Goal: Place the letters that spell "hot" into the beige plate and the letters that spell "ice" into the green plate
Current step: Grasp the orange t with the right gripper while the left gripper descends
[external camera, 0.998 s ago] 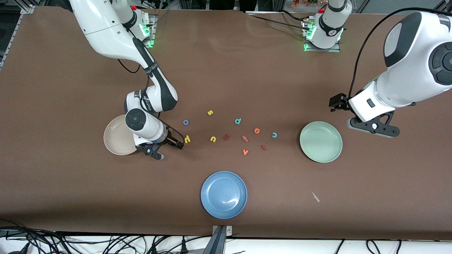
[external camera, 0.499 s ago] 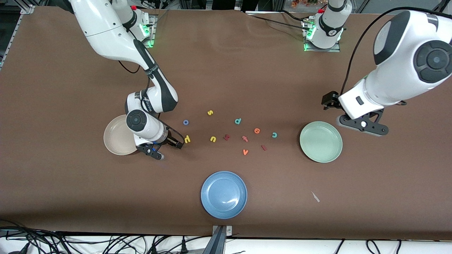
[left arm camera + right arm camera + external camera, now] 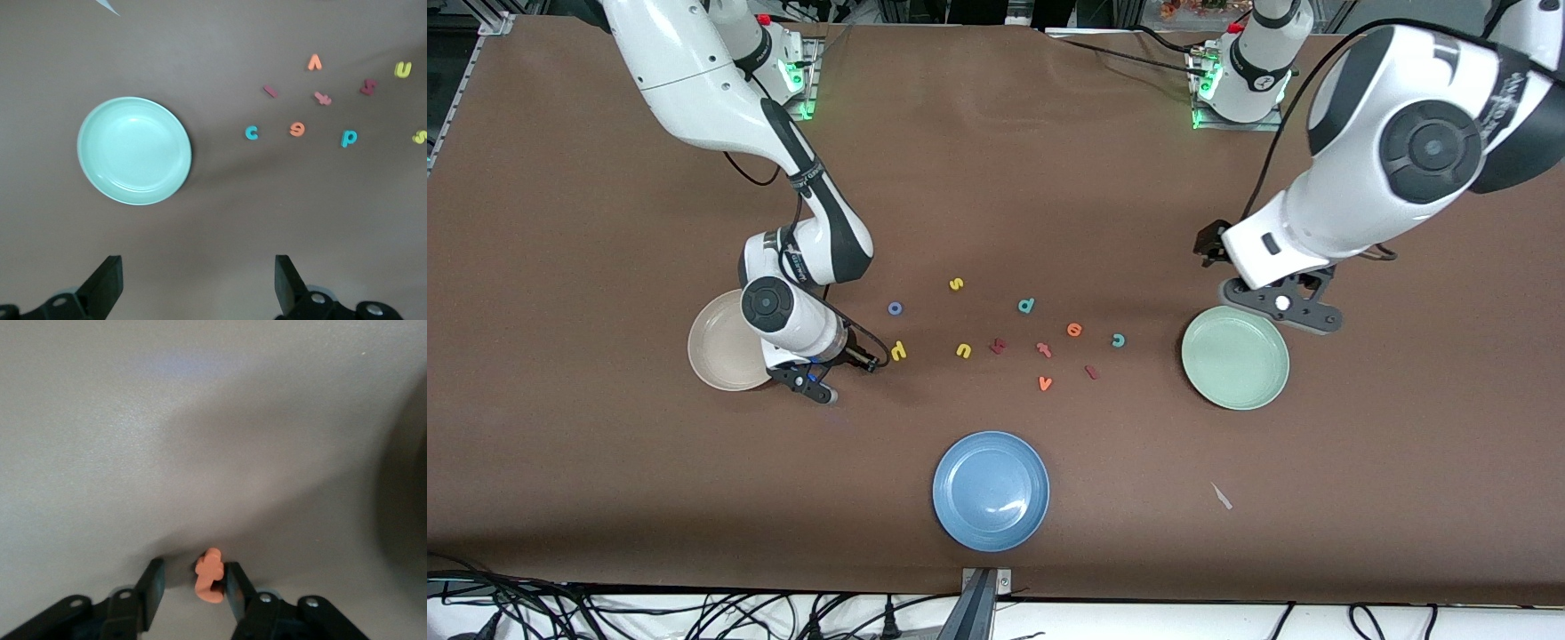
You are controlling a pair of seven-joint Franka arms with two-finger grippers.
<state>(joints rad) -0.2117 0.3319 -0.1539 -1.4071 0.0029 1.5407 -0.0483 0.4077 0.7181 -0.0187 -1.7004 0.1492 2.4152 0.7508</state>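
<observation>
Foam letters lie scattered on the brown surface (image 3: 996, 178) between two plates. The beige plate (image 3: 704, 351) sits toward the right arm's end, partly covered by that arm's wrist. The green plate (image 3: 1235, 357) sits toward the left arm's end.

The right claw (image 3: 192, 581) is down at the surface just beside the beige plate, around an orange letter next to the yellow "h" (image 3: 898, 350). In the right wrist view its fingers (image 3: 151, 581) are spread part way, with the letter upright between them. The letter touches one finger, and a gap shows at the other. It looks orange in that view.

The blue "o" (image 3: 895, 308) lies a little farther from the front camera than the "h". The orange "t" (image 3: 1043, 348) lies mid-surface, beside a dark red "t" (image 3: 998, 345) and near a yellow "u" (image 3: 963, 350).

The orange "e" (image 3: 1074, 330) and teal "c" (image 3: 1118, 340) lie toward the green plate, with the dark red "i" (image 3: 1091, 372) nearer the camera. An orange "v" (image 3: 1045, 383), a teal "d" (image 3: 1027, 305) and a yellow "s" (image 3: 956, 284) lie among them.

The left claw (image 3: 197, 287) hangs over the surface just beside the green plate's rim, spread wide and holding nothing.

A blue plate (image 3: 944, 489) sits nearest the camera, with a white scrap (image 3: 1221, 496) toward the left arm's end.
</observation>
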